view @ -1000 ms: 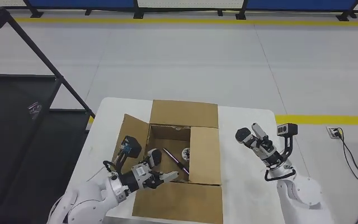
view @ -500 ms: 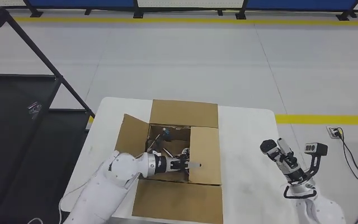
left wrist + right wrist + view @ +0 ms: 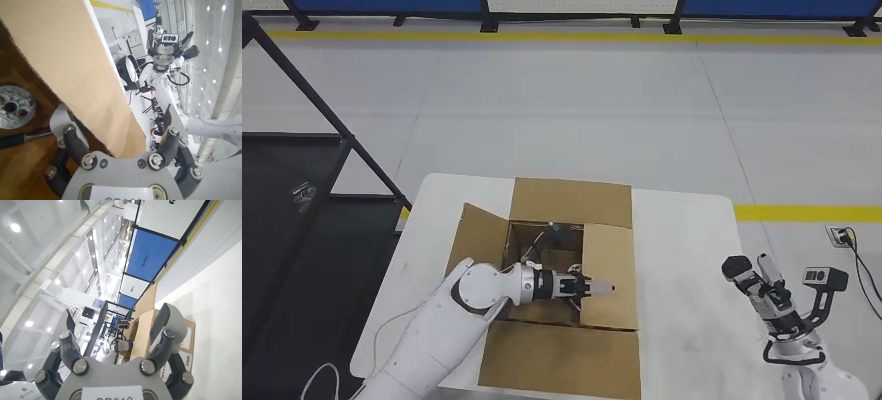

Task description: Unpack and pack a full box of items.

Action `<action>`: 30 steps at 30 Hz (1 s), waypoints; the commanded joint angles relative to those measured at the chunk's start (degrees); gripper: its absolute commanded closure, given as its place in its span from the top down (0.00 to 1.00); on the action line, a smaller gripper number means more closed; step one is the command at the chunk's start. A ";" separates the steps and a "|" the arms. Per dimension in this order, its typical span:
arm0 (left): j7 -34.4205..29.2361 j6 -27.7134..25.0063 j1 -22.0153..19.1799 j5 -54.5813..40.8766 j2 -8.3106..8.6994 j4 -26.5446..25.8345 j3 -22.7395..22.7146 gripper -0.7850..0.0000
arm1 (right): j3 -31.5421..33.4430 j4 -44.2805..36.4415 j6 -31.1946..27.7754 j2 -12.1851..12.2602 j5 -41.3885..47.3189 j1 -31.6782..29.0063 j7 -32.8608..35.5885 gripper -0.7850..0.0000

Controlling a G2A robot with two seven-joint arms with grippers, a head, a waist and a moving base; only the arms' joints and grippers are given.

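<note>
1. Top view: the box (image 3: 572, 203) sits mid-bench (image 3: 682, 300) with three flaps spread and the right one folded in over part of the opening. The left arm lies across the opening, and the left hand (image 3: 594, 287) is at the inner edge of the right flap. The right hand (image 3: 747, 268) is raised near the bench's right edge, well apart from the box. Nothing steadies the box, so a sideways push from the left arm would likely slide it or fold the flap.

2. Left wrist view: the left hand (image 3: 113, 113) has its fingers apart and holds nothing. They straddle the flap (image 3: 66, 56), one finger (image 3: 60, 121) inside the box under it, the other outside. A metal disc (image 3: 15, 108) and a dark-handled tool (image 3: 12, 141) lie on the box floor beside the inner finger.
   - Closing here would probably pinch cardboard, not an item.
   - Lifting or pulling back could hook the flap and drag the box.
   - The flap hides part of the floor, so a reach for the disc may be misjudged.
   - The tool's thin shaft could roll away if nudged.

3. Right wrist view: the right hand (image 3: 117, 313) is spread wide and empty, pointing toward the box (image 3: 145, 317) from across the bench (image 3: 208, 294). It is too far off to brace the box if it shifts.
</note>
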 commanded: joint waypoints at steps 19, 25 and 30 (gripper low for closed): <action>12.60 0.57 -4.90 10.22 -4.22 -6.44 8.02 1.00 | 4.87 1.16 -9.27 0.25 12.22 -5.95 -3.73 1.00; 16.32 -0.09 -8.84 13.43 -7.81 0.00 14.05 1.00 | 6.13 3.26 -11.49 0.35 16.28 -7.41 -2.10 1.00; 17.04 -0.34 -11.78 12.29 -11.12 6.73 17.79 1.00 | 6.59 4.38 -12.09 0.43 17.61 -7.52 -1.51 1.00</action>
